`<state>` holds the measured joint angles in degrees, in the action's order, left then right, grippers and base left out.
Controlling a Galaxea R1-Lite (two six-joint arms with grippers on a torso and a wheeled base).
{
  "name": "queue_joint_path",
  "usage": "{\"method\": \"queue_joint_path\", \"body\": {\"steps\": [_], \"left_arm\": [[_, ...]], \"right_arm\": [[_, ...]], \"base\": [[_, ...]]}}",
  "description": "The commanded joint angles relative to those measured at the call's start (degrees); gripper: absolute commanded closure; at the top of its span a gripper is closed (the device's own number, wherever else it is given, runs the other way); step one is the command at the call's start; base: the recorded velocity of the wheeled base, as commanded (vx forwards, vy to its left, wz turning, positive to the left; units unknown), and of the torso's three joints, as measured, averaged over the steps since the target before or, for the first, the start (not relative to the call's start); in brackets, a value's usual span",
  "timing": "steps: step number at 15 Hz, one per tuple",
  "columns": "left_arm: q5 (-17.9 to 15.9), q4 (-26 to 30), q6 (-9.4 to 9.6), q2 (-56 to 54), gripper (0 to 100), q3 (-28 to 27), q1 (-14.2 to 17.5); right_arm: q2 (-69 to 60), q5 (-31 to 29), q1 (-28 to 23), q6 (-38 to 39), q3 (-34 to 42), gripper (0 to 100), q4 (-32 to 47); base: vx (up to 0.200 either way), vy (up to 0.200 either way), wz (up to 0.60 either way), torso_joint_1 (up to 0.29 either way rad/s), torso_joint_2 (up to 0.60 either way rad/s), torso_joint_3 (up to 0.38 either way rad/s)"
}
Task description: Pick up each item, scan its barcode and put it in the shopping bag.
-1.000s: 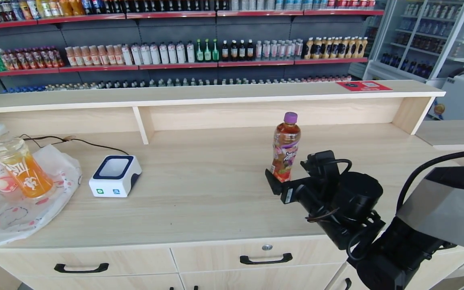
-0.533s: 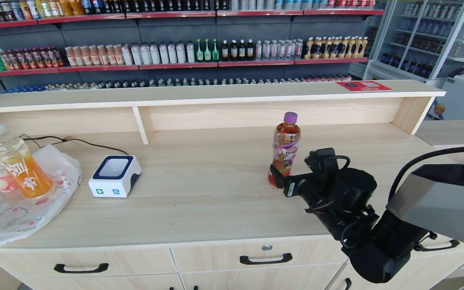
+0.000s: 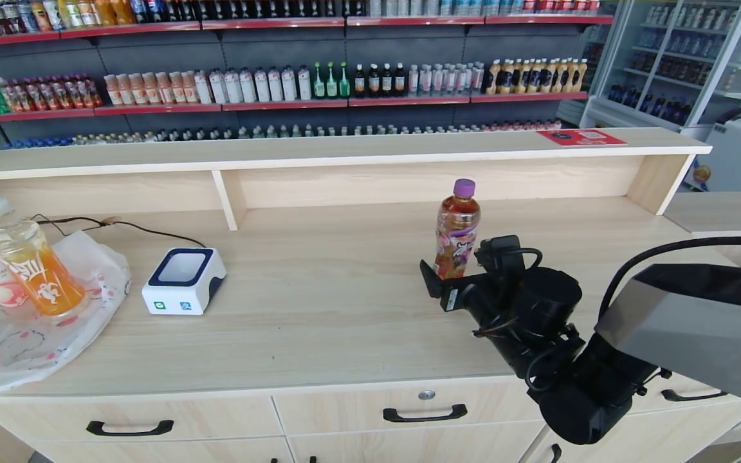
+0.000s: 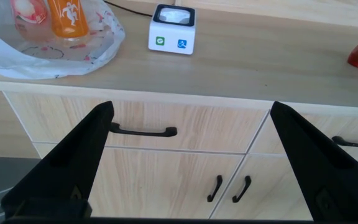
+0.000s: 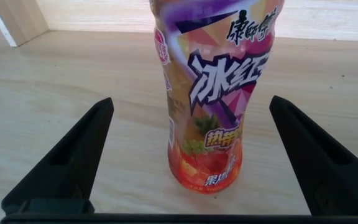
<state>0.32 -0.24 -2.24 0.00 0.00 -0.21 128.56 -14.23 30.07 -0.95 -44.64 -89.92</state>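
Right wrist view: bottle (image 5: 213,106) stands upright between wide-spread right fingers (image 5: 67,168), touching neither.

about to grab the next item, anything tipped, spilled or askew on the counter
Nothing spilled or damaged. The orange drink bottle leans in the crumpled shopping bag; the purple-capped bottle stands upright on the counter.

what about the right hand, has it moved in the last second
Yes, the right hand went left and forward toward the standing bottle, now covering its base.
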Motion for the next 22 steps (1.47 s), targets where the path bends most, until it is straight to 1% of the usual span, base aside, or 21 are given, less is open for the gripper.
{"method": "queue_joint_path", "body": {"steps": [1, 5, 7, 11, 20, 22], "left_arm": [[0.0, 0.0, -0.04, 0.1, 0, 0.0, 0.0], [0.0, 0.0, -0.04, 0.1, 0, 0.0, 0.0], [0.0, 0.0, -0.04, 0.1, 0, 0.0, 0.0], [0.0, 0.0, -0.04, 0.1, 0, 0.0, 0.0], [0.0, 0.0, -0.04, 0.1, 0, 0.0, 0.0], [0.0, 0.0, -0.04, 0.1, 0, 0.0, 0.0]], "right_arm": [[1.2, -0.1, -0.1, 0.0, -0.9, 0, -0.1], [2.1, -0.1, -0.9, 0.2, -2.3, 0, -0.1], [3.4, -0.1, -1.7, 0.1, -5.8, 0, -0.1], [6.1, -2.1, -1.7, 0.0, -11.8, 0, -0.1], [8.2, -2.6, -1.8, 0.1, -14.3, 0, -0.1], [8.5, -2.7, -1.7, 0.1, -16.4, 0, -0.1]], "base": [[0.000, 0.000, 0.00, 0.000, 0.00, 0.000], [0.000, 0.000, 0.00, 0.000, 0.00, 0.000], [0.000, 0.000, 0.00, 0.000, 0.00, 0.000], [0.000, 0.000, 0.00, 0.000, 0.00, 0.000], [0.000, 0.000, 0.00, 0.000, 0.00, 0.000], [0.000, 0.000, 0.00, 0.000, 0.00, 0.000]]}}
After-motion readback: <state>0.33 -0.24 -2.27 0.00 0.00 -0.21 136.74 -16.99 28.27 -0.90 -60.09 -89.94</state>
